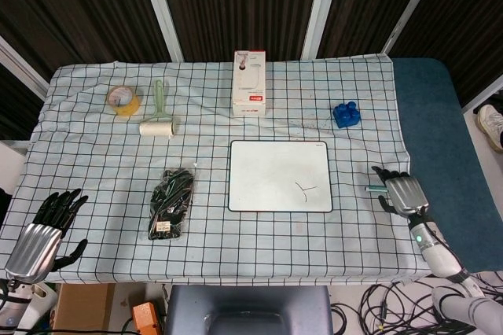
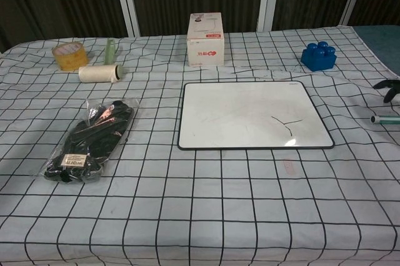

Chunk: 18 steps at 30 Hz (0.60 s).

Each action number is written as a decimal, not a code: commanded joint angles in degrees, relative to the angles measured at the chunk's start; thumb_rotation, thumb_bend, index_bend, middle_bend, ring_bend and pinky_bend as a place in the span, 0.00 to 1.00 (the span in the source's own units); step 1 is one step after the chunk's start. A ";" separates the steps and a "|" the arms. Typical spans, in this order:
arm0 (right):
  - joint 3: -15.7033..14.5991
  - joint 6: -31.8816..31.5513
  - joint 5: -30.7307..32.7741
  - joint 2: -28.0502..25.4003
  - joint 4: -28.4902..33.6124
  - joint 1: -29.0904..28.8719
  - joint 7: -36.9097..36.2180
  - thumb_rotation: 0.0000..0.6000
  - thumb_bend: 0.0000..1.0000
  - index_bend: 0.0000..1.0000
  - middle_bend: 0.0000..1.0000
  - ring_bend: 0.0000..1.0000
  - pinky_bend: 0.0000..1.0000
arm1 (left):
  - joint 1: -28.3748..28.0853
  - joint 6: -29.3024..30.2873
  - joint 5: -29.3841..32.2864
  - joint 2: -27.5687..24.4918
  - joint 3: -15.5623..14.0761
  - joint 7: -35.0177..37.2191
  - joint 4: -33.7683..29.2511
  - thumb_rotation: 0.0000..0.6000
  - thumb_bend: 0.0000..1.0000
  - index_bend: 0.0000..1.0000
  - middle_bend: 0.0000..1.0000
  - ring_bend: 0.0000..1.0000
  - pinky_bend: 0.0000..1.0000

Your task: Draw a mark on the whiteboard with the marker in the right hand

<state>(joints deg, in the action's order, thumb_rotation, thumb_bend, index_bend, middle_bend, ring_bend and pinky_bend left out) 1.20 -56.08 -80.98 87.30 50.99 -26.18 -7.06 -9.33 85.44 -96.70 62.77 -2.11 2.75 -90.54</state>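
The black-gridded white tablecloth [image 1: 212, 217] covers the table, and on it, right of centre, lies the flat white rectangular whiteboard with a dark rim [image 1: 280, 175]. A thin black forked stroke [image 1: 303, 188] already sits in its lower right part, so the mark looks drawn. The risks from here concern the marker and the stroke itself.

The silver-backed right hand with black fingers [image 1: 402, 193] is low over the cloth, well right of the board's edge, and has let go of the slim green marker with a white tip [image 1: 375, 188], which points toward the board. In the chest view only fingertips and the marker's end show at the frame edge, but the pen already rests on the cloth. The round barrel could roll on the cloth toward the table's right edge. An uncapped tip touching fabric could stain it. A sweep back across the board could smear the stroke.

The silver left hand with black fingers [image 1: 39, 233] hangs off the near left corner with fingers spread, holding nothing and far from everything.

Farther off are a bagged pair of black gloves [image 1: 170, 202], a white and red carton [image 1: 249, 83], a lint roller with a green handle [image 1: 159, 115], a blue toy brick [image 1: 346, 113] and a roll of yellowish tape [image 1: 123, 100]. None of these lies near the right hand.
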 commanded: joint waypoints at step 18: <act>-5.01 -40.11 -8.26 -18.72 35.09 23.85 17.08 1.00 0.32 0.00 0.00 0.00 0.00 | 0.28 0.22 -0.13 0.43 -0.05 -1.35 -0.26 1.00 0.36 0.00 0.00 0.00 0.03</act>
<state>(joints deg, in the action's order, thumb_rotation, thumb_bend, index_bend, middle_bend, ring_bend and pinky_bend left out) -2.24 -92.07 -86.81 70.23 85.80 -6.78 10.53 -9.03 85.71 -96.81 63.13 -2.15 1.50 -90.74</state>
